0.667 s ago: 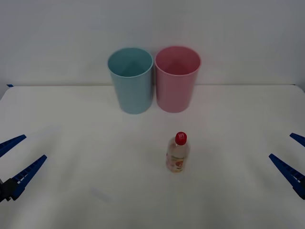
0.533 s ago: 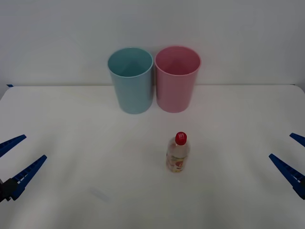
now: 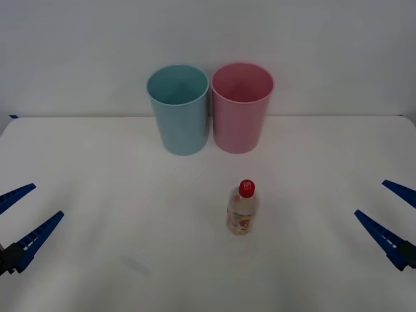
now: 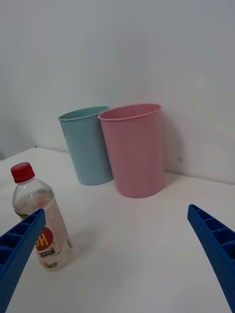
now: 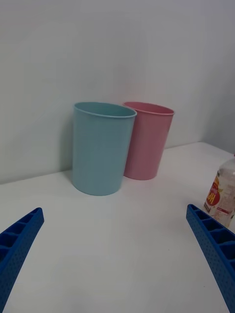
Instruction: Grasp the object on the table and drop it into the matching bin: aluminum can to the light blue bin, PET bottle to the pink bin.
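The PET bottle [image 3: 242,208] stands upright on the white worktop [image 3: 117,195], a little right of centre and nearer the robot than the two bins, with bare surface all round it. At the far edge, close to the wall, the light blue bin [image 3: 179,109] and the pink bin [image 3: 241,107] stand side by side, rims nearly touching, blue on the left and pink on the right; the bottle sits roughly in line with the pink one. The left gripper [image 3: 19,218] hovers high at the left edge of the worktop, its blue ribbed fingers [image 3: 36,238] spread wide and released, holding nothing. The right gripper [image 3: 385,213] hangs at the right edge, likewise spread open and empty, well apart from the bottle. From the right wrist view the bottle [image 4: 41,221] stands just past one finger [image 4: 17,249], the pink bin [image 4: 134,149] and blue bin [image 4: 89,145] beyond it across open white surface. In the left wrist view the bottle [image 5: 223,193] sits at the frame's edge.
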`<state>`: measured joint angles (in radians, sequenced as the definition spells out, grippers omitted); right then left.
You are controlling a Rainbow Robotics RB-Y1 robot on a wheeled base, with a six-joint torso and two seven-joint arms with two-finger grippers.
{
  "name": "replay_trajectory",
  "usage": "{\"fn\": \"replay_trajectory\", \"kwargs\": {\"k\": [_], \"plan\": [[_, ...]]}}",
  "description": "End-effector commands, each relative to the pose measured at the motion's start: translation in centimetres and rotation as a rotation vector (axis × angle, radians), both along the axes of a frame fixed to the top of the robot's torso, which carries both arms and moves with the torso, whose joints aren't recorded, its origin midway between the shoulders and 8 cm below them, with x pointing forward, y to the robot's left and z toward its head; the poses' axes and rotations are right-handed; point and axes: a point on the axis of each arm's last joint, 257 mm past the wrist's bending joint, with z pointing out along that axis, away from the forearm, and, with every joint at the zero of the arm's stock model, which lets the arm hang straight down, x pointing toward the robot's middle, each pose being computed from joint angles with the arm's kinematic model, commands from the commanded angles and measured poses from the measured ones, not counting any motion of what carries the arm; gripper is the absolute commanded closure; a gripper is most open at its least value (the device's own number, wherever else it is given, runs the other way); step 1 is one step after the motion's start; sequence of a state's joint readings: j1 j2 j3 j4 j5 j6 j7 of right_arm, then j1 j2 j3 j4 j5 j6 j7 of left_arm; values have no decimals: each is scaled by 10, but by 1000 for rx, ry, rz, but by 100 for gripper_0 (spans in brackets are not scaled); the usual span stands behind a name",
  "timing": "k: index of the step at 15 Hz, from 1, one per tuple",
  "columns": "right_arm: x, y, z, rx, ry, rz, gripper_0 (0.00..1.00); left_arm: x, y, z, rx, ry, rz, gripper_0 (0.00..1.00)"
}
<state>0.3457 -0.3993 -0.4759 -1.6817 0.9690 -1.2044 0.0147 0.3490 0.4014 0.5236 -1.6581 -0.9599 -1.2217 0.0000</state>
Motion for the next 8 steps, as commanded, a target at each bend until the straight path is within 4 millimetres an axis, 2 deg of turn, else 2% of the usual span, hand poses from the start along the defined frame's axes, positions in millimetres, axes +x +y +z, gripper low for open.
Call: {"fn": "replay_trajectory", "kwargs": {"k": [1, 5, 8], "plan": [[-2, 17, -11, -31, 16, 56, 0, 0, 0, 0, 0, 0, 0, 0], [-3, 28, -27, -78, 30, 102, 0, 0, 0, 0, 0, 0, 0, 0], [5, 33, -40, -153, -20, 115, 0, 0, 0, 0, 0, 0, 0, 0]]}}
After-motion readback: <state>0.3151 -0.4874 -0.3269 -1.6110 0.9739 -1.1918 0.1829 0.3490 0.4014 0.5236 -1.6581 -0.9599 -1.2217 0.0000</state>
